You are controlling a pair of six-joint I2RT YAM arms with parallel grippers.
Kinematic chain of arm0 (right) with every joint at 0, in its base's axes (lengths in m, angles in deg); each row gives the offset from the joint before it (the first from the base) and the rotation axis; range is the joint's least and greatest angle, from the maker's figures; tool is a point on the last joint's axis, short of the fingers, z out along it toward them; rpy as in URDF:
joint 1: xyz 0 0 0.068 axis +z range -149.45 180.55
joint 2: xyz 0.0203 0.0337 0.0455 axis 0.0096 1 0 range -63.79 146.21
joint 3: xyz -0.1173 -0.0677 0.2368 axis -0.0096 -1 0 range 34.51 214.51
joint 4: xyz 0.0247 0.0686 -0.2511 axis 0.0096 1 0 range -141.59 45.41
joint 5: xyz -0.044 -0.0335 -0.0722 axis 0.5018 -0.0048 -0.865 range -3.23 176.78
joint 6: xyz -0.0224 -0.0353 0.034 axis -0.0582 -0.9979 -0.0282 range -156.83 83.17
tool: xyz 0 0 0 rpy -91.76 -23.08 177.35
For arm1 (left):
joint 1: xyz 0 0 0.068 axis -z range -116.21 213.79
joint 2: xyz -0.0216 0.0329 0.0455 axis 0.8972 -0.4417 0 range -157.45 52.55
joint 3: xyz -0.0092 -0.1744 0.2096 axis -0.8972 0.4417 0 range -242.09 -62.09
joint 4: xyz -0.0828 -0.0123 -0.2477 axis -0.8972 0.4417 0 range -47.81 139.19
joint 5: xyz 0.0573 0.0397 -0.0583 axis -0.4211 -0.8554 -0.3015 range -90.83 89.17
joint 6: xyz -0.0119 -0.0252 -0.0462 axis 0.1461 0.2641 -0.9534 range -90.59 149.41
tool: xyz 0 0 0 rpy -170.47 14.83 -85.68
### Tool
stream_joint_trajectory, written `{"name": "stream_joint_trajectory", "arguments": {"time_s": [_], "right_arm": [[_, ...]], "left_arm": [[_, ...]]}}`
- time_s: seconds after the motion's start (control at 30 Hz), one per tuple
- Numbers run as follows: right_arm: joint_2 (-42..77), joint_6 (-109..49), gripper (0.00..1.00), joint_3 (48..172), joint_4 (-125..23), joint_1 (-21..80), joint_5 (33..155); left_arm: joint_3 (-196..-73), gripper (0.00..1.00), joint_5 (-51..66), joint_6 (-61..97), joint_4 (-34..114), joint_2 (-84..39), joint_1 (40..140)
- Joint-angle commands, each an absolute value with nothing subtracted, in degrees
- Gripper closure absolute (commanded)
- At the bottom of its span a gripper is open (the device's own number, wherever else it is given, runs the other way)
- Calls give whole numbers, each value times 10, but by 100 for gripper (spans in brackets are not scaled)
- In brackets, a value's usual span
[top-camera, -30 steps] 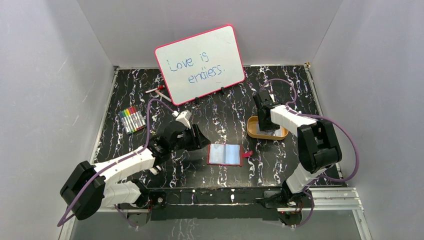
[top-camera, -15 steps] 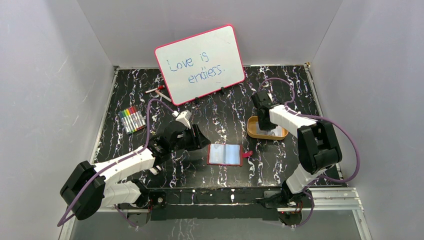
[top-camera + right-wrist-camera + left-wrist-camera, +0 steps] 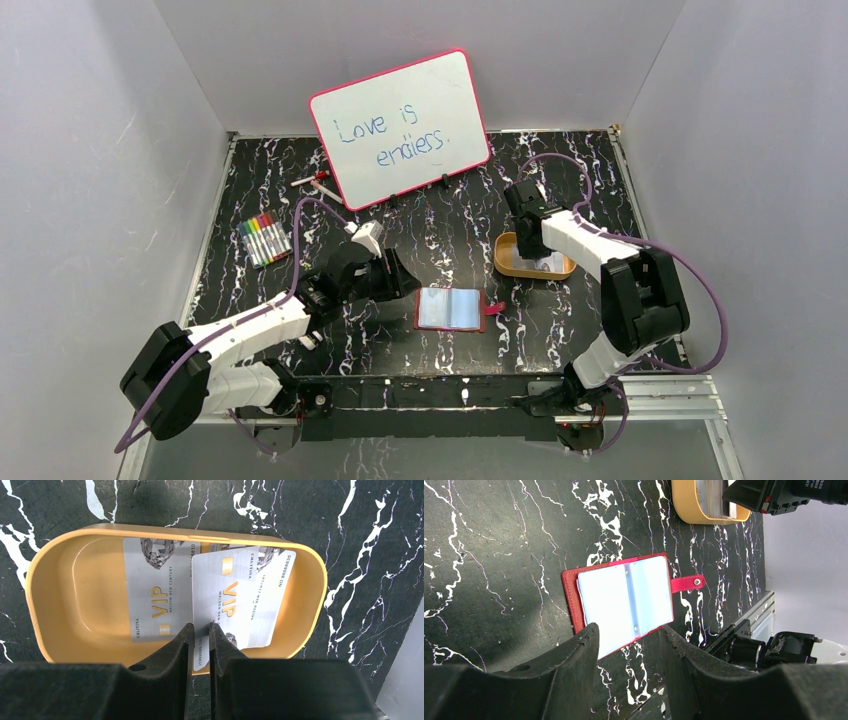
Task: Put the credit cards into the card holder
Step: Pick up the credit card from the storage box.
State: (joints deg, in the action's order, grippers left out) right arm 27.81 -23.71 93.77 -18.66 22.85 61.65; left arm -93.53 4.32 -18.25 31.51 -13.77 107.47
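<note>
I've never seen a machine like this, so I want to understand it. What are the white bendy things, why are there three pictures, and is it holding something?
Those are two robot arms bolted at the near edge of a black marbled table. The wide picture comes from a camera above them. The other two come from small cameras on the wrists, so the dark shapes at the bottom are each arm's own jaws. On the table are a propped-up whiteboard, a bundle of coloured markers, an open red card holder and a yellow tray with three silver cards in it. The right arm reaches into the tray, and its jaws pinch one card by its edge. The left arm hovers beside the card holder, its jaws open and empty.
</note>
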Motion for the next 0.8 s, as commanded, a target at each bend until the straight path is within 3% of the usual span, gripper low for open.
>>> {"name": "stream_joint_trajectory", "arguments": {"time_s": [0.0,0.77], "right_arm": [[256,-230,100,958,-171,233,625],[216,-206,100,948,-131,233,569]], "left_arm": [[-932,54,48,-183,307,-135,1076],[-936,54,51,-184,306,-136,1076]]}}
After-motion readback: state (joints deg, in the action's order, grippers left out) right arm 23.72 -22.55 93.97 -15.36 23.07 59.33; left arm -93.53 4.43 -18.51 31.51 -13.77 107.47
